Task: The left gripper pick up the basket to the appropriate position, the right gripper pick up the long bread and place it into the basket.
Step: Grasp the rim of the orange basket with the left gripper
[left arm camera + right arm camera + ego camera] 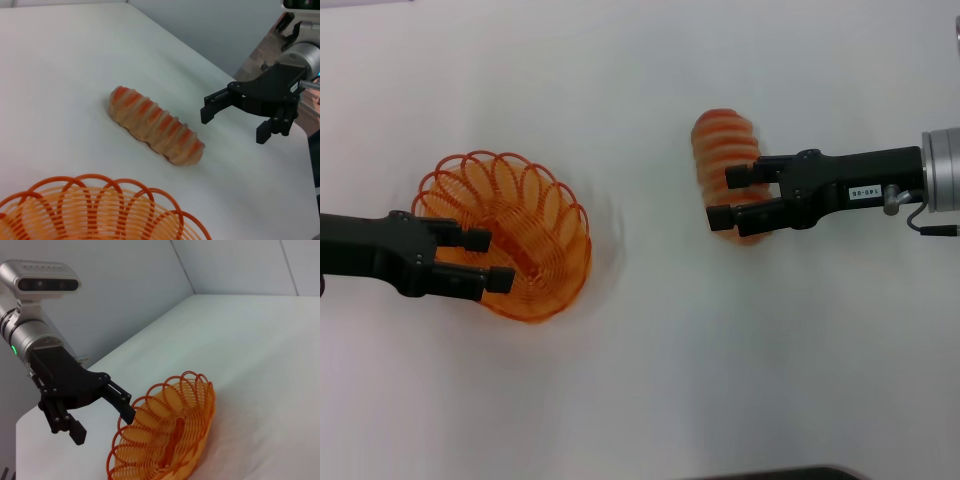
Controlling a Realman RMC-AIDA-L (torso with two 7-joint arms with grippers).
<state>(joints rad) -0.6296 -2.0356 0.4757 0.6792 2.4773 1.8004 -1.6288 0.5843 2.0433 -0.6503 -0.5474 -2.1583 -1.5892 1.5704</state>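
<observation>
The orange wire basket [535, 215] sits on the white table at the left and looks tilted; its rim also shows in the left wrist view [100, 210]. My left gripper [485, 260] is open at the basket's near rim, both fingertips over the inside. In the right wrist view it [102, 426] hovers by the rim of the basket [170, 435]. The long bread [720, 140] lies at centre right. My right gripper [725, 197] is open and hovers over the bread's near end. In the left wrist view it [235, 125] stands apart from the bread [155, 125].
The white table [650, 380] stretches between basket and bread. A dark object [770, 473] shows at the front edge. The table's edge and a grey wall [210, 30] lie beyond the bread in the left wrist view.
</observation>
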